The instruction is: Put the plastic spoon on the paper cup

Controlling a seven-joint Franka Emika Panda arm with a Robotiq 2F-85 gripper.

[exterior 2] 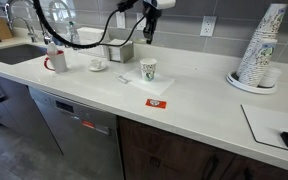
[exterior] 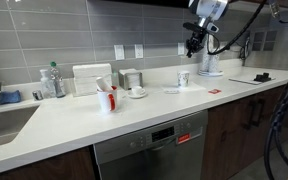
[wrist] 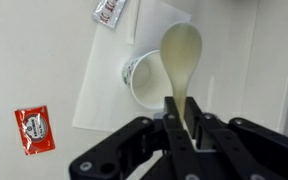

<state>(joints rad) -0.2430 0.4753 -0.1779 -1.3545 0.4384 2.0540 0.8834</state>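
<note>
In the wrist view the gripper (wrist: 182, 110) enters from six o'clock, its two dark fingers (wrist: 170, 118) pinched shut on the thin handle of the plastic spoon (wrist: 181, 50). The pale spoon runs up toward twelve o'clock, held in the air, with its bowl facing the camera. Seen from here, the bowl covers the three o'clock edge of the paper cup (wrist: 146, 82), which stands upright and open-mouthed below; whether the spoon touches the rim cannot be told from this view. The cup rests on a white napkin (wrist: 97, 95) that spreads from it toward seven o'clock. A red sauce packet (wrist: 34, 130) lies flat on the countertop (wrist: 24, 50) at eight o'clock from the cup, clear of the napkin, and a white packet with red print (wrist: 111, 12) lies at eleven o'clock, near the frame's top edge. In both exterior views the gripper (exterior 2: 147, 32) (exterior: 194, 43) hangs well above the cup (exterior 2: 148, 69) (exterior: 183, 78), nearly straight at its twelve o'clock, so the spoon is aloft and not on the cup; the spoon itself is too small to make out there. In an exterior view the red packet (exterior 2: 156, 102) sits at six o'clock from the cup, a white mug with a red handle (exterior 2: 56, 62) stands at nine o'clock, and a tall stack of paper cups (exterior 2: 262, 48) rises at three o'clock.
</note>
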